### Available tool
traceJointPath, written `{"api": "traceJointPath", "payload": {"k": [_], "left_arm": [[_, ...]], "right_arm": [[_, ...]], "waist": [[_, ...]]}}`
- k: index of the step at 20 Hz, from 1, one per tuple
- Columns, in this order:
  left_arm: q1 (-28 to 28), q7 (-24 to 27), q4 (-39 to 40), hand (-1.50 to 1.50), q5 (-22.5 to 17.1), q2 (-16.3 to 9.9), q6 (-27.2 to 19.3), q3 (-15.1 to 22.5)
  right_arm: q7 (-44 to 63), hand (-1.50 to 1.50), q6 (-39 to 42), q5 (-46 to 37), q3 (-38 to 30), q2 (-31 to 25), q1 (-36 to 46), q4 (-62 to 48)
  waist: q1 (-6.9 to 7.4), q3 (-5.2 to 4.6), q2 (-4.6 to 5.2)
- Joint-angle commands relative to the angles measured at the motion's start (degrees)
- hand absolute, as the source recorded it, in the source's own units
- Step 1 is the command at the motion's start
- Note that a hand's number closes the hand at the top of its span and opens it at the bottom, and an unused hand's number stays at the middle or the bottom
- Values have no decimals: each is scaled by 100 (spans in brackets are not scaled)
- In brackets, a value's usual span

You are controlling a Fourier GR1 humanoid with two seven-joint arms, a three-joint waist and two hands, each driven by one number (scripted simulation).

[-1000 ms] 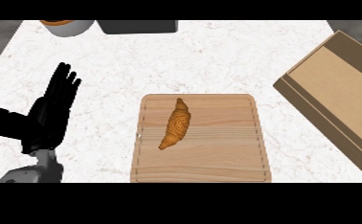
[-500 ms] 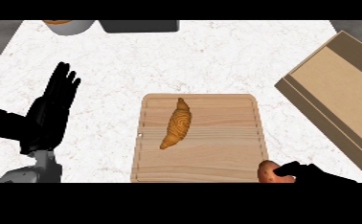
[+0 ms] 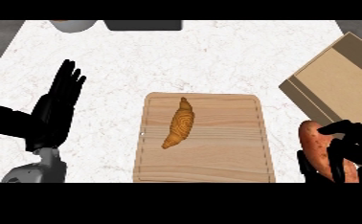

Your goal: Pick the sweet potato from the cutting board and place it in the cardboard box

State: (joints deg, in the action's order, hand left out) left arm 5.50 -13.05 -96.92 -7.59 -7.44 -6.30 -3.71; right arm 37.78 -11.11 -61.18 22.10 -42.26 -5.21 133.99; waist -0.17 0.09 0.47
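Observation:
An orange-red sweet potato shows at the lower right, off the board's right edge, with my right hand curled round it. Part of the potato is hidden by the fingers. The cardboard box lies just above that hand at the right edge, its tan inside facing up. The wooden cutting board sits in the lower middle and carries a brown croissant-shaped piece. My left hand stays open at the left, fingers up, well apart from the board.
A bowl and a dark flat object stand along the counter's far edge at the upper left. White marbled counter lies between the board and the far edge.
My right hand has come in from the lower edge with the sweet potato in it and moved right and up toward the box. The left hand has not moved.

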Motion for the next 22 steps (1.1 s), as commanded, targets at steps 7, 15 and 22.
{"api": "traceJointPath", "payload": {"k": [7, 15, 22], "left_arm": [[-316, 160, -96, 0, 233, 206, -86, 261], [52, 22, 95, 0, -8, 4, 154, 69], [209, 138, 382, 0, 92, 14, 65, -41]], "right_arm": [[-2066, 150, 248, 3595, -2701, -901, 294, -1813], [-3029, 150, 1273, 2731, -2000, -1563, 588, -4237], [-4341, -150, 1200, 3133, -2114, -686, 1786, -6169]], "waist": [[17, 4, -41], [220, -6, 37], [118, -2, -14]]}}
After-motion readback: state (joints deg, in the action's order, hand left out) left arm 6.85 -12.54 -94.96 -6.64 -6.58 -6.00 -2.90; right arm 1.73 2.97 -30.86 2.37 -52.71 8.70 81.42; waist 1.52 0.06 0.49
